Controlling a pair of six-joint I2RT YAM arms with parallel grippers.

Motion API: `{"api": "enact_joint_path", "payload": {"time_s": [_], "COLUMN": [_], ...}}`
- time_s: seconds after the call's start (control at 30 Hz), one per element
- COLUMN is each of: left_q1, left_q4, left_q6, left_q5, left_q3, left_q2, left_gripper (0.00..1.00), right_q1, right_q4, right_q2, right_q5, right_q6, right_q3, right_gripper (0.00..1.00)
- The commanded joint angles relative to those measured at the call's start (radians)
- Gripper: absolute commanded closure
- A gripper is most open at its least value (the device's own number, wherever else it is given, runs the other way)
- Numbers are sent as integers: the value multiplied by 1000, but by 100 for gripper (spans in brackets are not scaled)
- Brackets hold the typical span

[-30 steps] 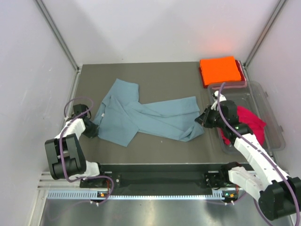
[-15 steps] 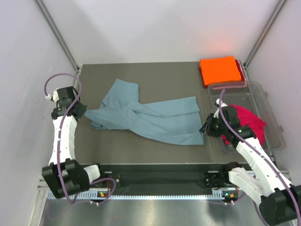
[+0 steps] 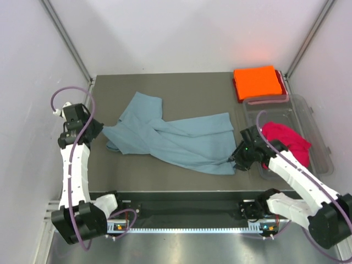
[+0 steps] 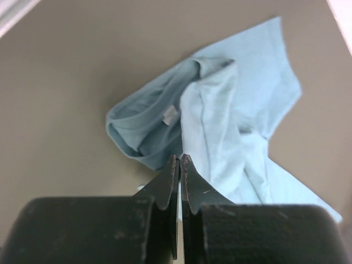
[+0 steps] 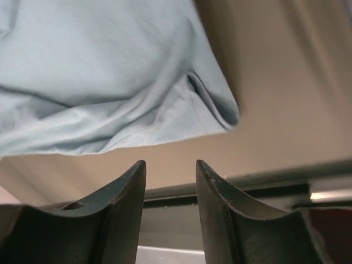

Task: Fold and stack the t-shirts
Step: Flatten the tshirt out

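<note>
Four tees showed. The grey-blue t-shirt (image 3: 176, 140) lay rumpled across the middle of the table (image 3: 187, 93). The orange t-shirt (image 3: 256, 81) sat folded on a dark red one at the far right corner, and the red t-shirt (image 3: 286, 137) was bunched in the clear tub (image 3: 322, 148) along the right edge. The left gripper (image 3: 94, 130) was clenched on the grey-blue t-shirt's left end. The right gripper (image 3: 235, 159) stood released and empty at that shirt's near right corner.

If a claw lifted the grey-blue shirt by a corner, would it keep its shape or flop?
Probably flop: the grey-blue t-shirt lies in soft rumpled folds, so it would likely hang limp. It looks thin, so probably light. Pushed, it may bunch rather than slide.
</note>
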Motion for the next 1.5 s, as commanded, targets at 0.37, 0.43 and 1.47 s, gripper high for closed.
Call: {"api": "enact_joint_path", "payload": {"time_s": [0.37, 0.43, 1.47], "left_q1": [-5, -5, -6], "left_q4": [178, 175, 256], "left_q6": [-34, -29, -60], "left_q5": [232, 242, 270], "left_q3": [-163, -162, -176], "left_q2": [-110, -112, -115], "left_gripper": [100, 100, 100], "right_q1": [45, 44, 105], "right_q4": [-168, -161, -309], "right_q2": [437, 474, 611], "right_q5": [-31, -47, 149], "right_q6": [479, 491, 707], "right_q3": [208, 218, 364], "right_gripper": [70, 69, 72]}}
